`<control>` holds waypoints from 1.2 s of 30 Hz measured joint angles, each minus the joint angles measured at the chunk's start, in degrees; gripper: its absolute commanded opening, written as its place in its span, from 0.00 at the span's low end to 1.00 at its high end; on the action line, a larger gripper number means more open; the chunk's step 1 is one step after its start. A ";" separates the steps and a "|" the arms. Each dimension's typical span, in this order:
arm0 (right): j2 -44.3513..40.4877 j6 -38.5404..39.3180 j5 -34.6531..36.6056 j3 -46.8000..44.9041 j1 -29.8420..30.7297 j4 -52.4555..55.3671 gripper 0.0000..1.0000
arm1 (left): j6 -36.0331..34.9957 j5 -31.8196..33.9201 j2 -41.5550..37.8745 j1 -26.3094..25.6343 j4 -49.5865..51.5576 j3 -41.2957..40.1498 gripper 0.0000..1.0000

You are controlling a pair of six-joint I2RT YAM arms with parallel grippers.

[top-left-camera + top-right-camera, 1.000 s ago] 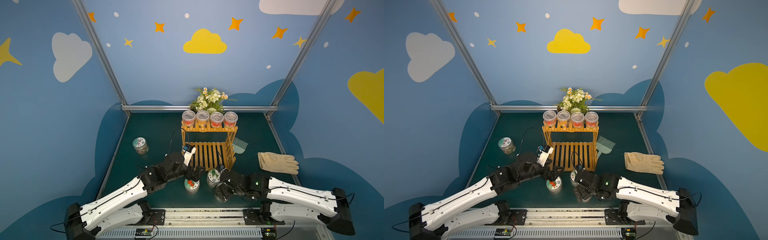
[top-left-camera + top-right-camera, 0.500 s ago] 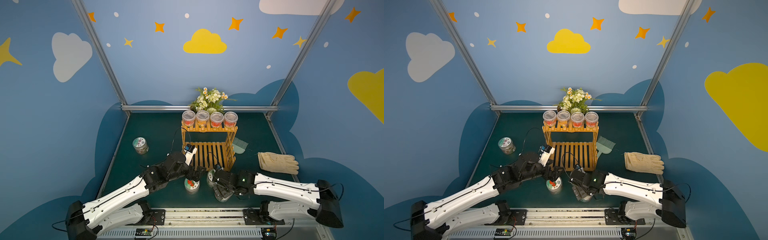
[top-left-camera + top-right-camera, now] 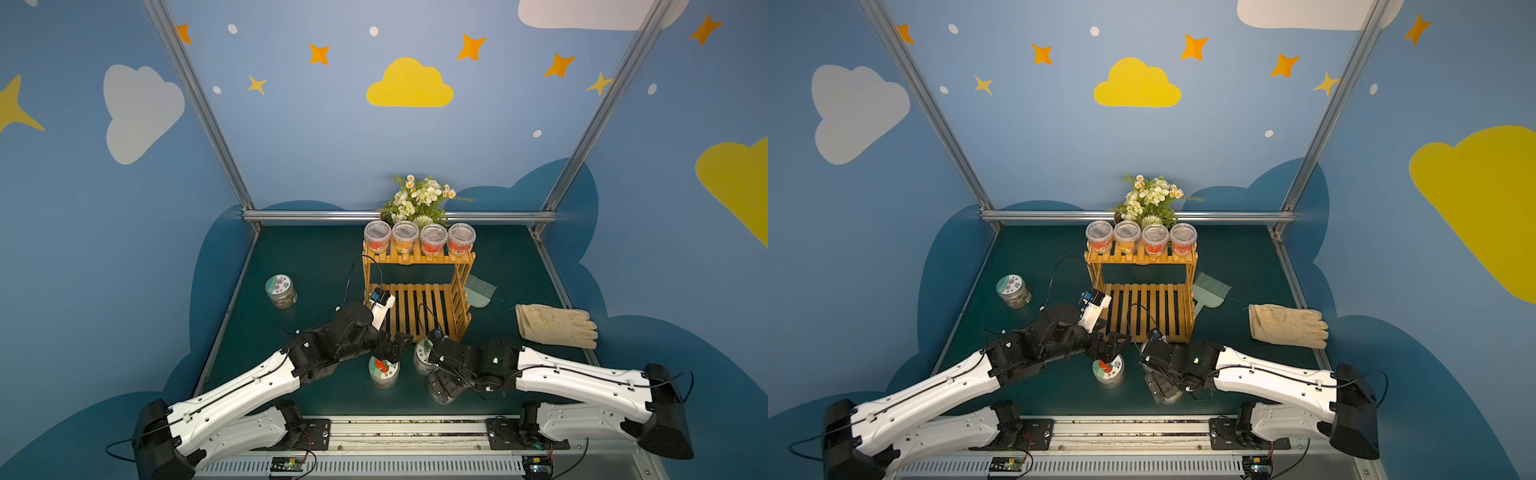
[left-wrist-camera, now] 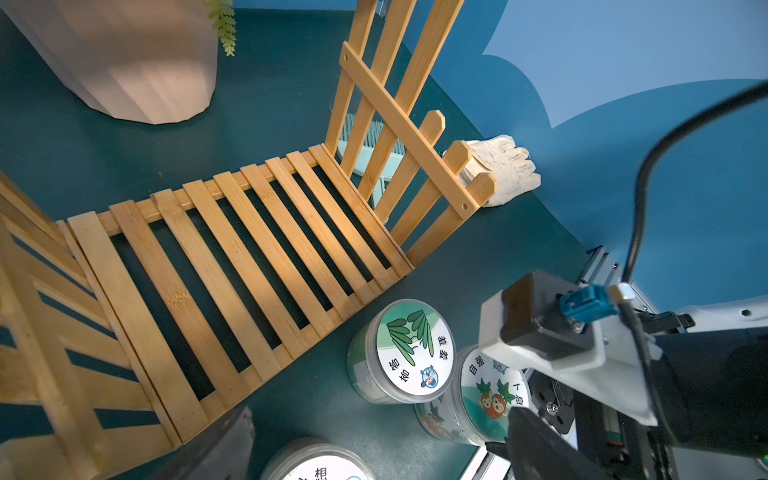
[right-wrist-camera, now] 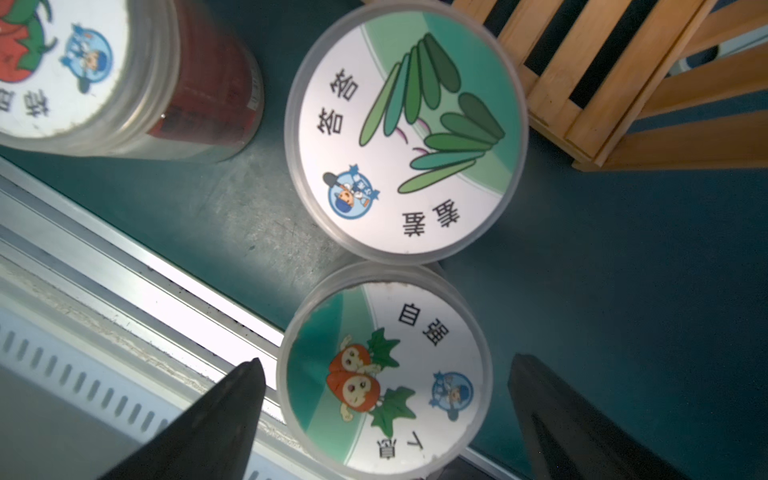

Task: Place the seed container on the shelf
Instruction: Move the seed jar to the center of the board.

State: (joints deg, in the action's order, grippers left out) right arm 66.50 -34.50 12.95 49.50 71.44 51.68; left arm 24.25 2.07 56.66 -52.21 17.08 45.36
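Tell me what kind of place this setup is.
Likely a staged robot booth dressed as a gardening corner: painted cloud-and-star walls, a wooden shelf holding four seed jars, and a work glove.

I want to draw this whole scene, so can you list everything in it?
orange-yellow wooden slat shelf: one, two tiers, centre
clear jars with red or orange labels: four, in a row on the top tier
white-and-yellow flower bunch: one, behind the shelf
mint-green brush: one, beside the shelf
cream work glove: one, flat, beyond the brush
purple-flower-lid jar: one, alone, far left
tomato-lid jar: one, front middle
green-leaf-lid jar: one, by the shelf's front
orange-vegetable-lid jar: one, nearest the front edge
left gripper: black, open, above the tomato-lid jar
right gripper: black, open, straddling the orange-vegetable-lid jar
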 measured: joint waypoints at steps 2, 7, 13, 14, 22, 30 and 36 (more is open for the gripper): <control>-0.74 -0.76 -0.02 -0.94 -0.15 0.02 0.98 | -0.02 0.02 0.00 0.00 0.00 0.00 1.00; -0.98 -2.19 -1.49 -2.38 -0.46 -1.46 0.98 | 0.00 -0.17 0.00 0.00 -0.33 0.00 1.00; -0.85 -3.30 -2.58 -2.89 -0.81 -3.10 0.98 | 0.02 -0.59 0.02 0.00 -0.59 0.00 1.00; -0.81 -3.45 -2.69 -2.89 -0.98 -3.28 0.98 | 0.07 -0.61 0.02 0.00 -0.68 0.00 1.00; -1.22 -3.82 -3.06 -2.89 -1.57 -3.32 0.98 | 0.20 -0.61 0.02 0.00 -0.85 0.00 1.00; -3.78 -2.25 -5.70 -3.89 -1.73 -4.94 0.98 | 0.22 -0.83 0.33 0.00 -0.90 -0.07 1.00; -3.08 -0.85 -8.33 -4.90 -1.75 -5.53 0.98 | 0.26 -0.79 0.09 0.00 -0.85 -0.22 1.00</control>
State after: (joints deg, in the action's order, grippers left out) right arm 63.42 -35.35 4.62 44.60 69.69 46.15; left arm 24.51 1.28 56.75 -52.21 16.23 45.15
